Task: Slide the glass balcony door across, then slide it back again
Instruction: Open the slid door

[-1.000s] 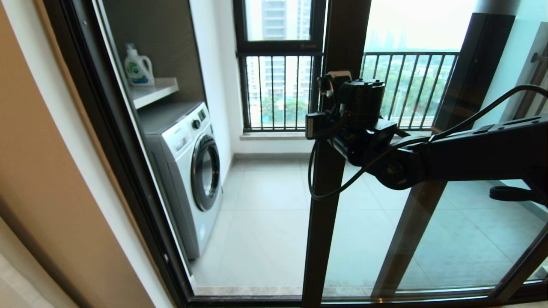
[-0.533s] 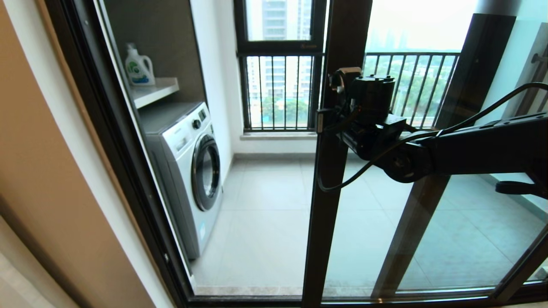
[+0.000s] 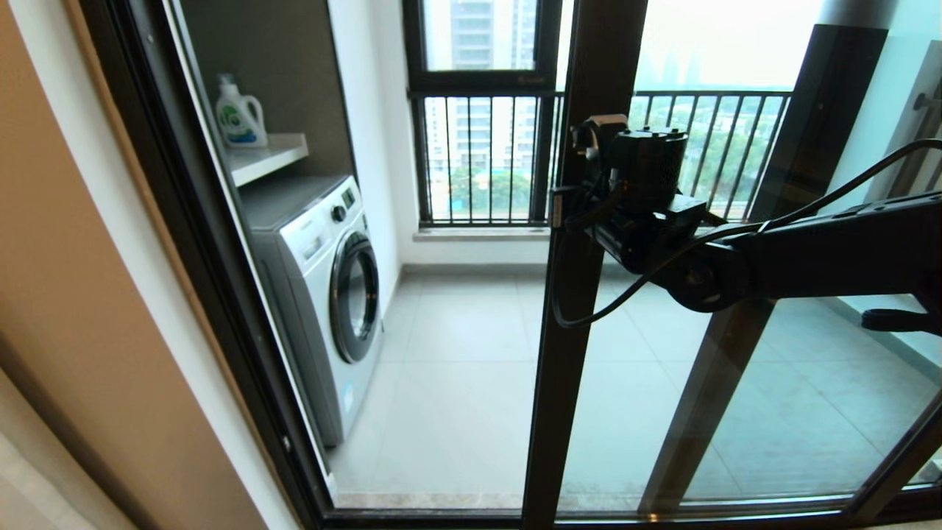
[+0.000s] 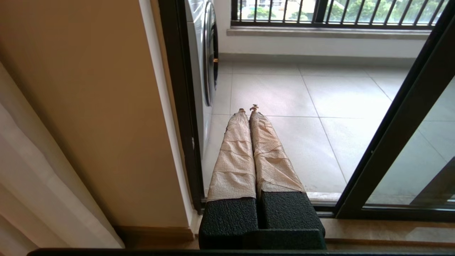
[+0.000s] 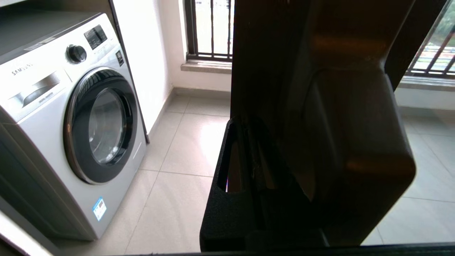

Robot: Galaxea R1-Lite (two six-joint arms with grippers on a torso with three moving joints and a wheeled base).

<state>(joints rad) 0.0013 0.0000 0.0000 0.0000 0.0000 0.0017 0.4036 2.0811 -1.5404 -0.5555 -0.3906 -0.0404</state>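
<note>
The glass balcony door (image 3: 743, 397) stands partly slid open, and its dark edge post (image 3: 563, 353) runs down the middle of the head view. My right gripper (image 3: 568, 193) is pressed to that post at about mid-height, arm reaching in from the right. In the right wrist view the gripper (image 5: 249, 160) is up against the broad dark post, which fills much of the frame. The left gripper (image 4: 247, 107) hangs low by the doorway's left jamb, shut and empty, out of the head view.
On the balcony stand a white washing machine (image 3: 324, 294) and a shelf with a detergent bottle (image 3: 238, 114). Behind them is a window with black railing bars (image 3: 478, 162). A second dark-framed panel post (image 3: 802, 162) stands at the right. The beige wall (image 3: 81, 280) borders the opening's left.
The door's edge post and my right gripper have shifted to the right together, and the opening beside the washing machine is a little wider.
</note>
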